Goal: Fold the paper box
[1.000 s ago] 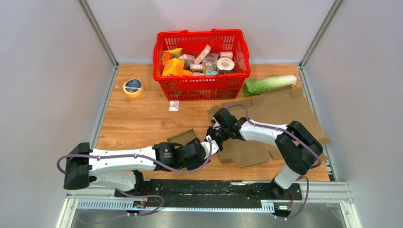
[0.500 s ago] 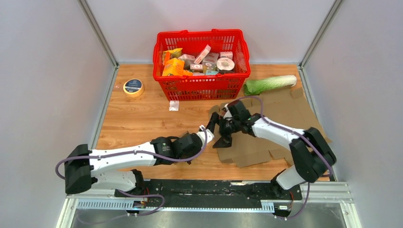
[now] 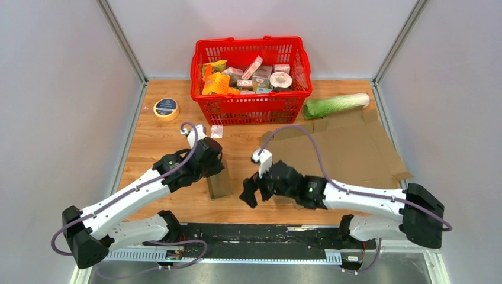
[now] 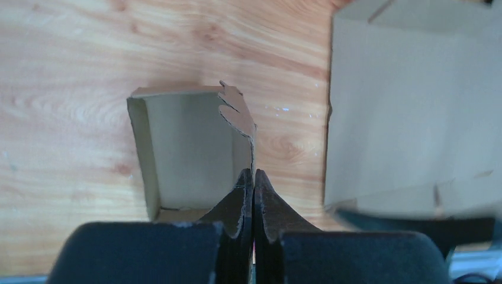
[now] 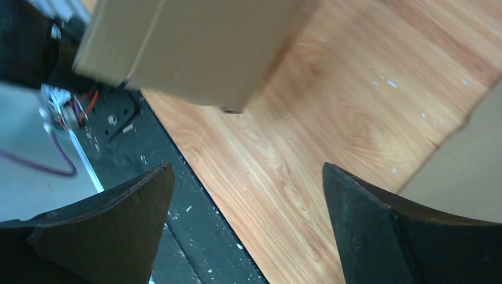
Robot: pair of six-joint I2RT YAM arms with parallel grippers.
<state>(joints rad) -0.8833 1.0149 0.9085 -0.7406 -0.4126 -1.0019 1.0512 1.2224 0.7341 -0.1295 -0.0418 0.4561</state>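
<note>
The paper box [image 3: 219,183] is a small brown cardboard carton held above the wooden table by my left gripper, its open top facing up. In the left wrist view I look down into the box [image 4: 189,148]. My left gripper [image 4: 253,173] is shut on its right wall, just below a jagged flap. From above, the left gripper [image 3: 216,170] sits on top of the box. My right gripper [image 3: 250,192] stands open just right of the box, near the table's front edge. In the right wrist view the right gripper [image 5: 248,177] holds nothing, and the box [image 5: 189,47] lies beyond its fingertips.
A large flat cardboard sheet [image 3: 349,148] covers the right half of the table. A red basket [image 3: 251,109] full of groceries stands at the back, a napa cabbage [image 3: 335,105] to its right, a tape roll [image 3: 166,109] at back left. The black base rail [image 5: 118,118] runs along the table's front edge.
My left gripper has shut on the box's wall and carried it left, holding it up off the table. The right gripper has let go, opened wide and risen a little.
</note>
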